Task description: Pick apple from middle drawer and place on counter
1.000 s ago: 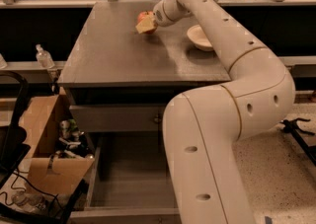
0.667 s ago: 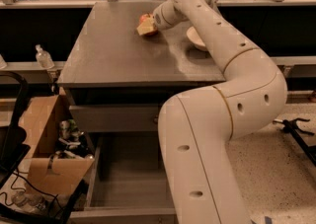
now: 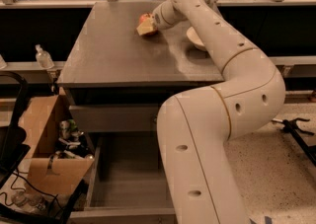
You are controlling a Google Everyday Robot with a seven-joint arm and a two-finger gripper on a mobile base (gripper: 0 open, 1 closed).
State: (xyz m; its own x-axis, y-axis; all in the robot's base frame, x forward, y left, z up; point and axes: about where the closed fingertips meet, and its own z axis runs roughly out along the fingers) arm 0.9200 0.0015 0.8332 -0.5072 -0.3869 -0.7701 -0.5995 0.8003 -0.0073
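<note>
The risks run from left to right. The counter point(image 3: 113, 55) has a long bare stretch towards its left edge, and below that edge stand a small bottle point(image 3: 43, 57) and an open cardboard box point(image 3: 42, 119). An apple let go from any height could roll that way and drop off. It could also roll off the front edge into the open middle drawer point(image 3: 126, 188). The apple point(image 3: 144, 19) is out of the drawer and sits low over the far part of the counter, inside the gripper point(image 3: 147, 28). The jaws are opening around it, no longer closed. I cannot tell whether the apple already touches the surface, so letting go too soon is the main danger. To the right, the bowl point(image 3: 194, 39) lies close beside the arm point(image 3: 237, 85), and a swing on pulling back could knock it. By count there is one bottle, one box, one open drawer, one counter, one apple, one gripper and one bowl. The bits inside the box are too jumbled to count.
</note>
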